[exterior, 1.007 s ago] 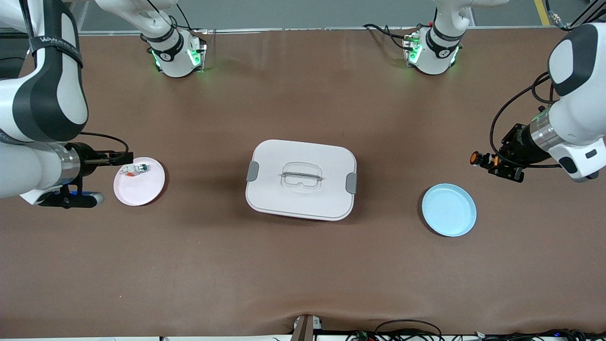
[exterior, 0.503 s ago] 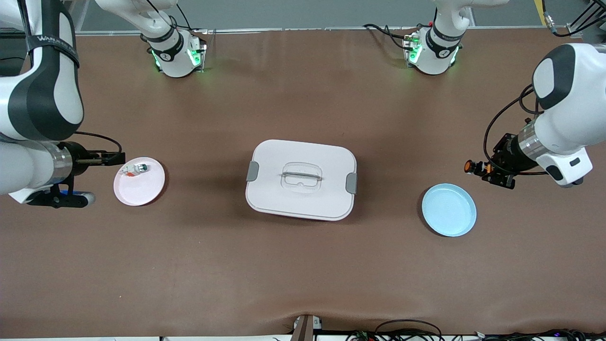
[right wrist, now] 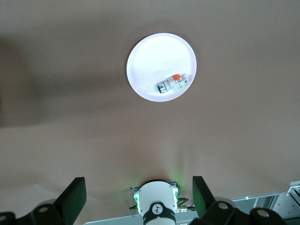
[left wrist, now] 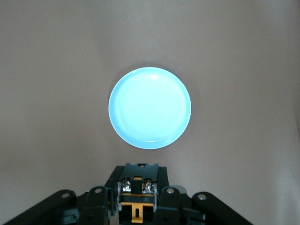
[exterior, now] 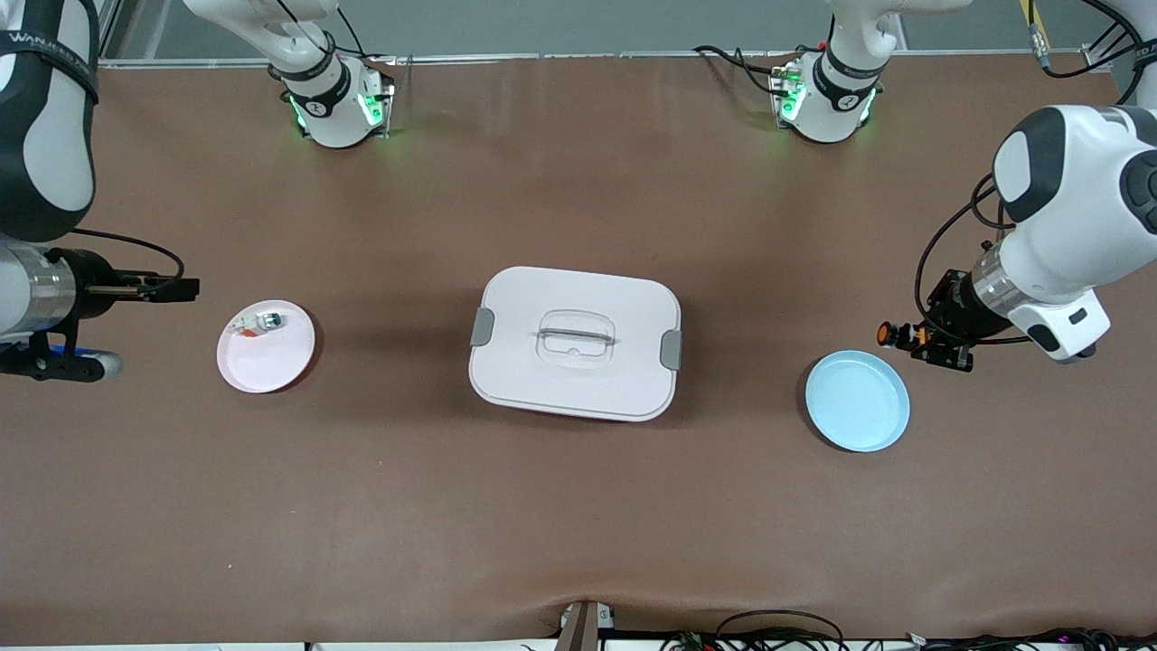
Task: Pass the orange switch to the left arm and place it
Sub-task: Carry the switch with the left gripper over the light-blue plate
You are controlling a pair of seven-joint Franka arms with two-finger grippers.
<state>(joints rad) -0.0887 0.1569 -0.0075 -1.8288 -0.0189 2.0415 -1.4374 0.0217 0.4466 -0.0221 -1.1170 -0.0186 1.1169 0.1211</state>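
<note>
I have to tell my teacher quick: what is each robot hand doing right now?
Left gripper: shut on the orange switch, up beside the blue plate.
Right gripper: open, holding nothing, beside the pink plate.

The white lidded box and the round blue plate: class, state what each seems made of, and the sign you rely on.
The white rounded-rectangular box: probably matt moulded plastic, given its rounded corners, clear recessed handle and grey side clips. The round blue plate: probably glossy plastic or glazed ceramic; a soft highlight shows near its rim, but that does not settle which.
</note>
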